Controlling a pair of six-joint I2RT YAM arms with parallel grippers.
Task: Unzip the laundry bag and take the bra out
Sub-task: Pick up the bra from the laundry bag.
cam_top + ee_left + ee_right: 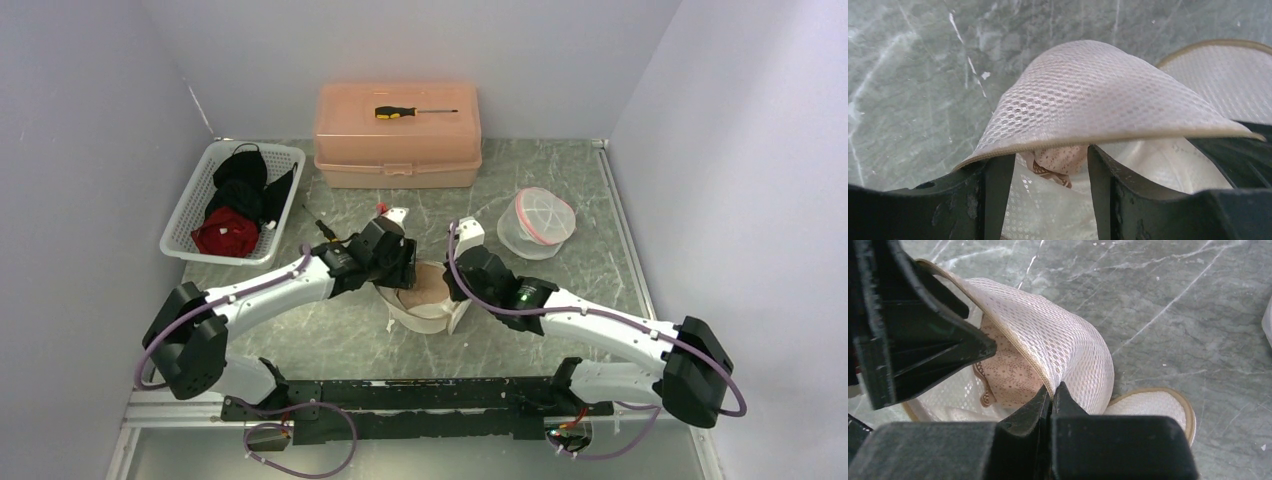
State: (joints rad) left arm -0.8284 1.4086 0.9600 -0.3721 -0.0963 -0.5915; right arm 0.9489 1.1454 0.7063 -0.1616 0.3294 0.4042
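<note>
The white mesh laundry bag [428, 305] lies unzipped in the middle of the table, its lid flap [1088, 100] lifted. My right gripper [1052, 390] is shut on the flap's beige zip edge and holds it up. Under the flap lies the bra [1060, 157], beige with a dotted lace pattern, also seen in the right wrist view [1008, 372]. My left gripper [1048, 152] is open at the bag's mouth, one finger on each side of the bra and apart from it. From above, the left gripper [397, 265] and right gripper [460, 285] flank the bag.
A pink toolbox [397, 137] with a screwdriver [412, 112] on its lid stands at the back. A white basket [195, 215] with black and red clothes sits at the back left. A round white mesh container with red trim [540, 222] stands to the right.
</note>
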